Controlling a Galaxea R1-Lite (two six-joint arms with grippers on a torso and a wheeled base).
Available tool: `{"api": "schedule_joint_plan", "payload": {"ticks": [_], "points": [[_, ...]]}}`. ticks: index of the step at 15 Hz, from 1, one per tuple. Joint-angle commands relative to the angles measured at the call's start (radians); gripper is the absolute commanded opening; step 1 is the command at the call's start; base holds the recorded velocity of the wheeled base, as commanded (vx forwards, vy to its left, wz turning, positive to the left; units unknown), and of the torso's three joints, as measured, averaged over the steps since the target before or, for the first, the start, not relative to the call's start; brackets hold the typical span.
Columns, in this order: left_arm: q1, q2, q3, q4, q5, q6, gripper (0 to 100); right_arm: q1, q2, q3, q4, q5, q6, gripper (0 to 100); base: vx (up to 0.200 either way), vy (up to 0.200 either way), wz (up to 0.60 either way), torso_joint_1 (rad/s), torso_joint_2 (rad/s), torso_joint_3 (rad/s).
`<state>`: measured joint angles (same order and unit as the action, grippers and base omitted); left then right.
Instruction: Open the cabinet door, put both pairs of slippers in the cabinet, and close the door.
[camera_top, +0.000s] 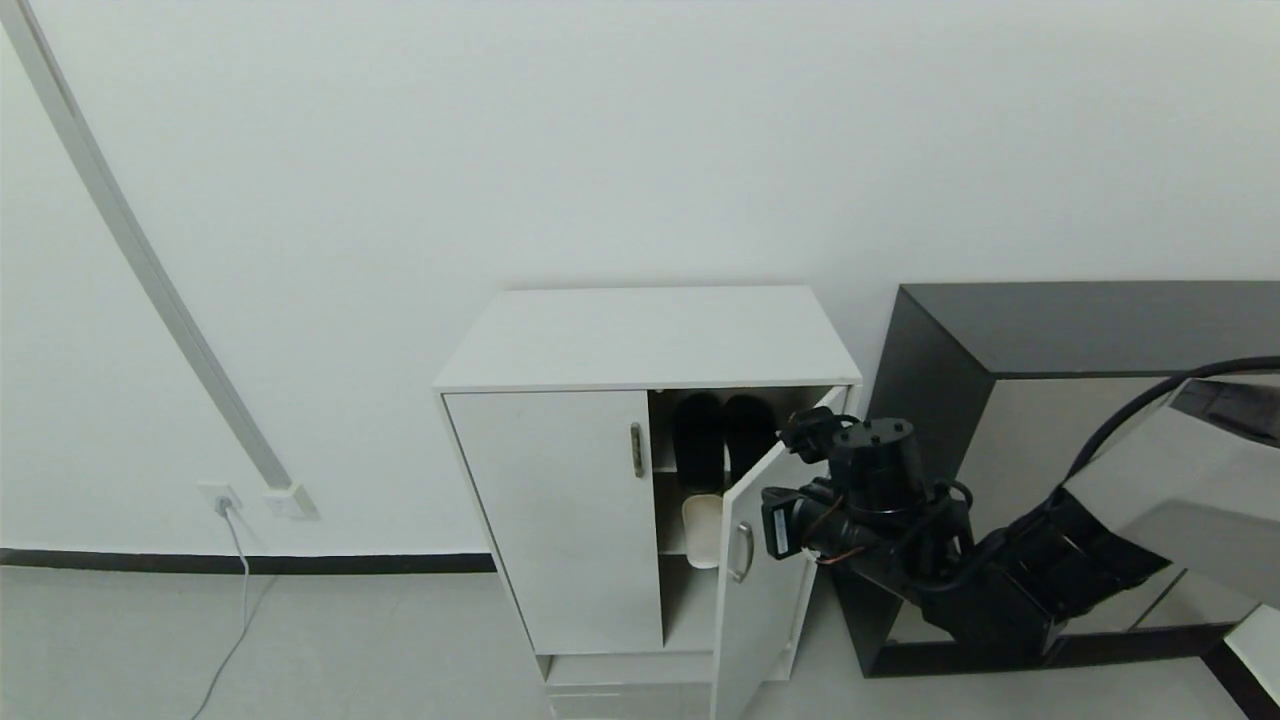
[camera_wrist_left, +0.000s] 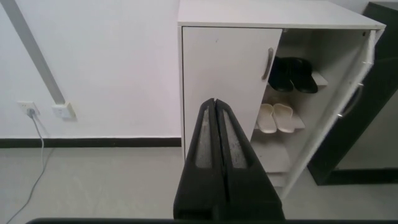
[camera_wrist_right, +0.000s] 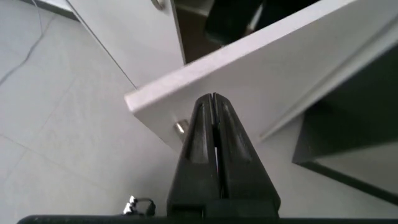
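Head: white cabinet (camera_top: 640, 340) against the wall. Left door (camera_top: 550, 510) is shut; right door (camera_top: 760, 580) is swung partway out, handle (camera_top: 741, 552) facing forward. In the gap, black slippers (camera_top: 722, 430) sit on the upper shelf and a white slipper (camera_top: 703, 525) on the shelf below, its toe at the shelf's front edge. Right arm (camera_top: 880, 500) is just beside the open door's outer side, near its top corner. Dark cabinet (camera_top: 1000, 330) stands to the right, wall socket (camera_top: 220, 497) low on the left.

Left wrist: left pincer (camera_wrist_left: 215, 102) has its fingers pressed together, holding nothing, well apart from the cabinet and pointing at the shut door. Both pairs are inside: black above, the white pair side by side below.

Right wrist: right pincer (camera_wrist_right: 214, 98) has its fingers together, gripping nothing. Tips are right at the open door's edge, above the handle. Can't tell if they touch the panel. Grey floor (camera_wrist_right: 56, 124) below.
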<state>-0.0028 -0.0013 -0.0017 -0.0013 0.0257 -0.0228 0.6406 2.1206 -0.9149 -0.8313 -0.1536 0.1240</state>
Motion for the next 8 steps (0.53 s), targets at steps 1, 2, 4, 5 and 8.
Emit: {"api": "schedule_joint_plan", "payload": {"ticks": [1,2,4,5,8], "points": [[0.0,0.001,0.0,0.0,0.0,0.0,0,0.007,0.05,-0.032,-0.02,0.002,0.005,0,0.0,0.0,0.0,0.0,0.0,0.0],[0.0,0.001,0.0,0.0,0.0,0.0,0,0.007,0.05,-0.032,-0.038,0.003,0.005,0,0.0,0.0,0.0,0.0,0.0,0.0],[0.0,0.001,0.0,0.0,0.0,0.0,0,0.01,0.041,-0.002,-0.086,0.017,0.006,0,0.0,0.0,0.0,0.0,0.0,0.0],[0.0,0.001,0.0,0.0,0.0,0.0,0,0.01,0.019,0.037,-0.129,0.049,0.005,0,0.0,0.0,0.0,0.0,0.0,0.0],[0.0,0.001,0.0,0.0,0.0,0.001,0,0.021,-0.077,0.235,-0.23,0.138,0.002,0,0.0,0.0,0.0,0.0,0.0,0.0]]}}
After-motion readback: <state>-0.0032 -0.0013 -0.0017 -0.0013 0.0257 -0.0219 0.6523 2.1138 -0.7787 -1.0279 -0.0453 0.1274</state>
